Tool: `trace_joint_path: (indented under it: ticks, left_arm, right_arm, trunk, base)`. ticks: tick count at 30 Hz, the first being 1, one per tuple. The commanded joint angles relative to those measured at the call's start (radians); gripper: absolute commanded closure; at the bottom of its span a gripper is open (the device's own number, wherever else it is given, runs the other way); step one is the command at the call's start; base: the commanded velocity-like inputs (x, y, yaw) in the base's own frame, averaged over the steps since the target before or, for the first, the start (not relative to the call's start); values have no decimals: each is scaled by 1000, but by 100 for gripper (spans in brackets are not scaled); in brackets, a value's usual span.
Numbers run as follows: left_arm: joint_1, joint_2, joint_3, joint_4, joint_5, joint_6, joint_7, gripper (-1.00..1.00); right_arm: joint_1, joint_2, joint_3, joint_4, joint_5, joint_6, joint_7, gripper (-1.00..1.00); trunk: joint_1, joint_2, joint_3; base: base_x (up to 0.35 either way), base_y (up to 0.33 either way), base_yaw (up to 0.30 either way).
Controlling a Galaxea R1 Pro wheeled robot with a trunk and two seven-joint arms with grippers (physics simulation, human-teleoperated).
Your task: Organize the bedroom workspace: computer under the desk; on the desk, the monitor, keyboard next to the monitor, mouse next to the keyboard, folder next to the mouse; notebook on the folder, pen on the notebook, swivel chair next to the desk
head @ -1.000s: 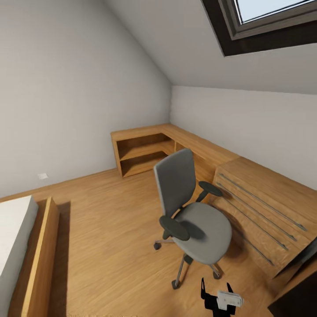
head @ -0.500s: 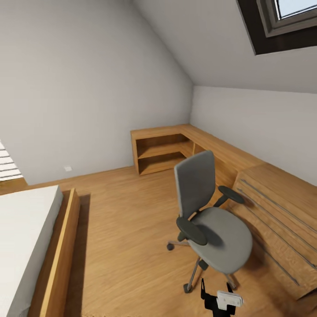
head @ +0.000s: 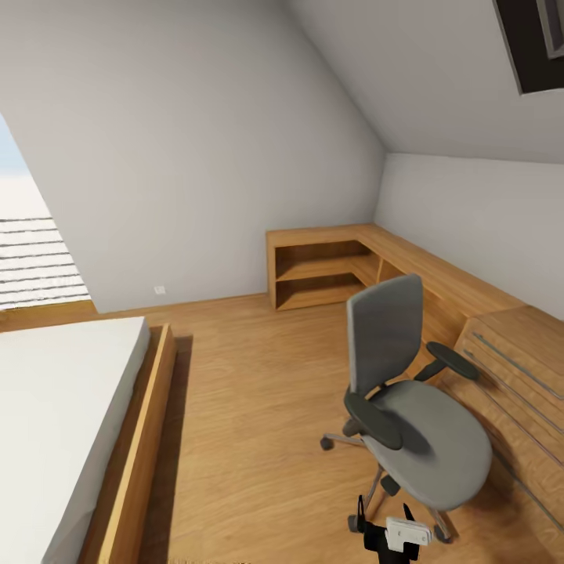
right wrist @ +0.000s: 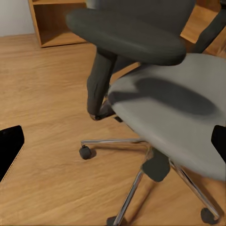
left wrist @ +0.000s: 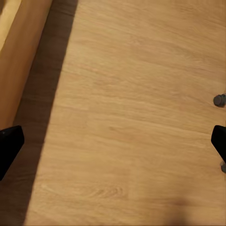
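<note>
Fingers spread wide on both my hands, grasping nothing: the right fingers (right wrist: 9,149) hover beside the swivel chair (head: 411,411), its seat bare, near the wooden cabinets (head: 439,278), so next I judge wheeling it deskward.

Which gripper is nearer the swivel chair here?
Right. The right gripper faces the swivel chair seat and armrest close up; the left gripper hangs over bare floor beside a caster.

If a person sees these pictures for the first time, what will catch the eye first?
The grey swivel chair stands out, on the wooden floor at the right, its seat bare. Behind it, light wooden cabinets run along the far wall, and a white bed lies at the left.
</note>
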Motion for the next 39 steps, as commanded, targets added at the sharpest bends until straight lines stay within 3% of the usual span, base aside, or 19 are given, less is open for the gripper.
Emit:
trace_joint_path:
  ticks: [1,13,23,39]
  left_arm:
    - [-1,1,-6,1,11,-3,-6,-100]
    - [-1,-3,-7,3,12,-3,-5,-100]
    - [-1,-13,-7,4,12,-3,-4,-100]
    - [-1,-14,-9,4,12,-3,-4,-100]
  right_arm:
    - [-1,1,9,1,1,0,-9,-100]
    - [-1,1,9,1,1,15,-8,-100]
    - [-1,1,9,1,1,17,-6,-100]
    - [-1,-4,8,0,1,17,-5,-100]
  trunk:
    - [0,-1,-1]
    - [0,-1,-1]
    - [0,-1,-1]
    - [0,-1,-1]
  base:
    - [0,0,282]
    - [22,0,282]
    - [243,0,274]
    - [301,0,53]
